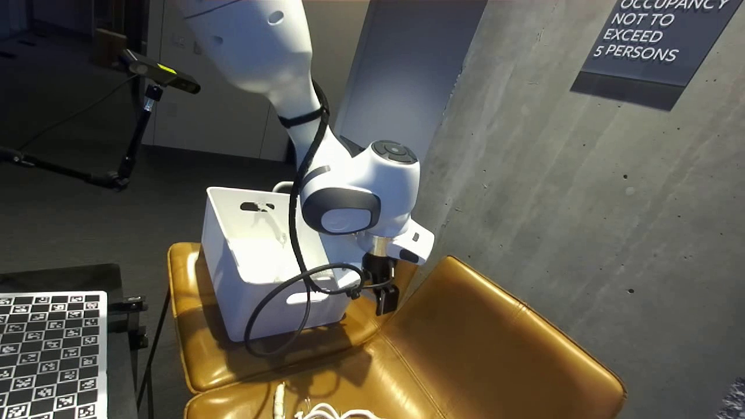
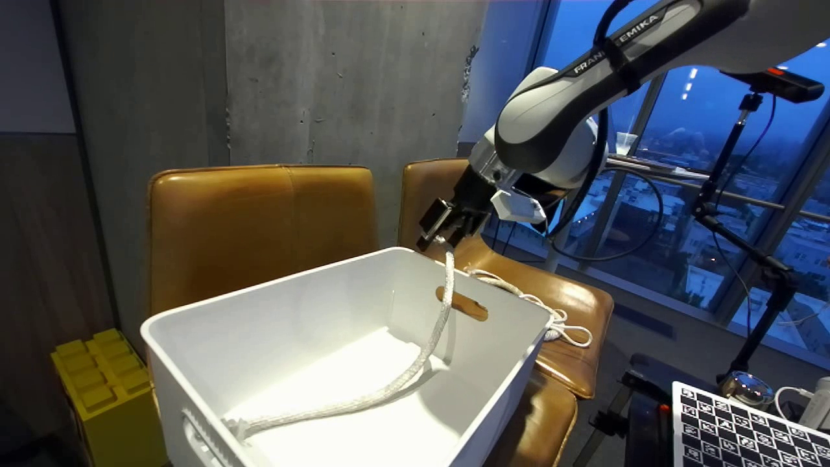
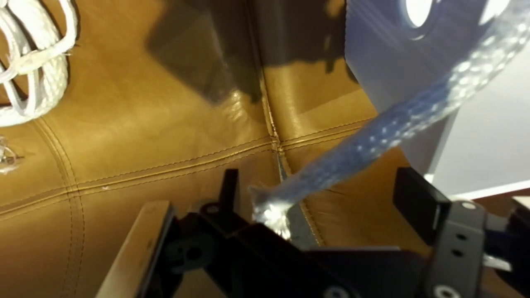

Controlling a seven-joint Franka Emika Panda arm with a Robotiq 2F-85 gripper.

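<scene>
Down at the far left of an exterior view it's a yellow block [image 2: 110, 402] with raised bumps on top, and next to it come tan leather chairs [image 2: 262, 227], backs up before a grey concrete wall [image 2: 363, 97]. On to the right, a white bin [image 2: 279, 318] sits on the leather, slots cut in its end walls, then a bundle of white cord [image 2: 559, 322] on the next seat, a window [image 2: 690, 123] glowing blue, a camera [image 2: 778, 84] on a black stand [image 2: 778, 279], and a checkered board [image 2: 746, 421] at the edge. Now the braided rope [image 2: 350, 407]: from the left, a fuzzy end lies up at the slot in the bin's end wall, the length curves right across the bright base and climbs past the rim to the gripper [image 3: 321, 194], just beside the bin. Pale, thick, fairly even along its run, and in the wrist view the weave shines, bluish in shade, with a frayed, glassy tip. And the gripper? Its 2 fingers [image 3: 229, 190] stand well spread, the rope's tip between them, nearer the finger on that view's left; whether rope and finger touch, I can't tell.
</scene>
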